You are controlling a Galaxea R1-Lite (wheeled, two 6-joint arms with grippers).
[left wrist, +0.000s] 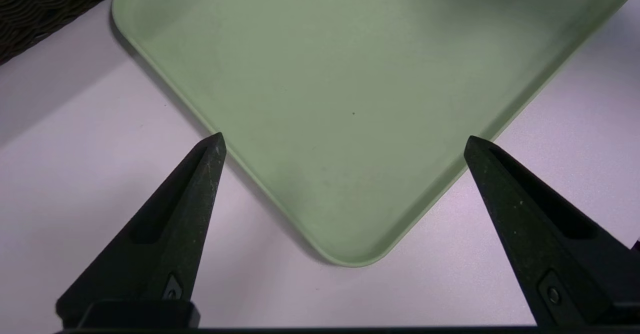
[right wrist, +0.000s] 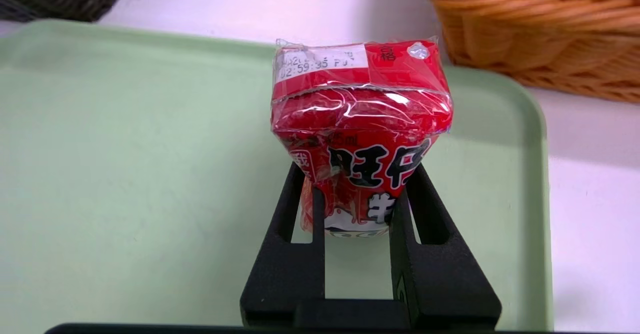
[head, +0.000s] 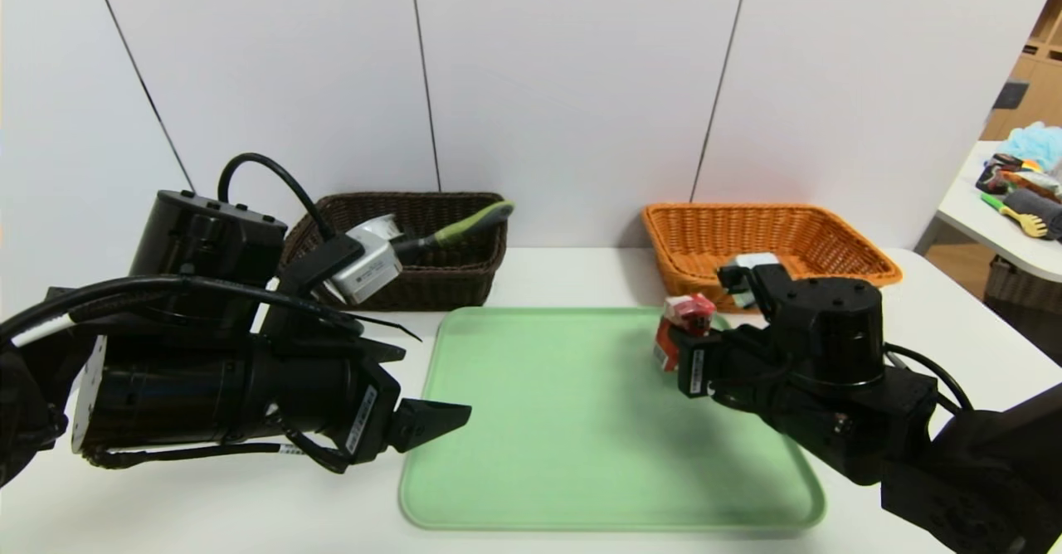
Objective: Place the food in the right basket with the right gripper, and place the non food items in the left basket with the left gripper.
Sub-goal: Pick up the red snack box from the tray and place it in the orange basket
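Head view, red drink carton [head: 684, 332]: red body with a paler, whitish top fold; over the far right part of the green tray [head: 614, 430], near the orange-tan basket [head: 763, 243] and outside it.
Head view, right gripper [head: 684, 347]: at the carton, fingers on it, in front of the orange-tan basket.
Head view, left gripper [head: 431, 388]: fingers spread wide, nothing between them; at the left edge of the tray, in front of the dark brown basket [head: 452, 276].
Head view, dark brown basket: contains a brush with a green and black handle [head: 465, 226] slanting up over the rim, and a white round item [head: 377, 226], partly hidden by the left arm.
Left wrist view, fingers [left wrist: 195, 189]: far apart, holding nothing; tray and white table [left wrist: 125, 184] visible between and around them.
Right wrist view, carton appearance: glossy red, in crinkled clear wrap; white printed strip with a date-like code on one end, large black characters outlined in white, smaller white lettering, part of a cartoon face lower down; sides squeezed inward.
Right wrist view, fingers [right wrist: 305, 254]: closed firmly on the carton, one on each side, a gap the width of the pinched pack between them.
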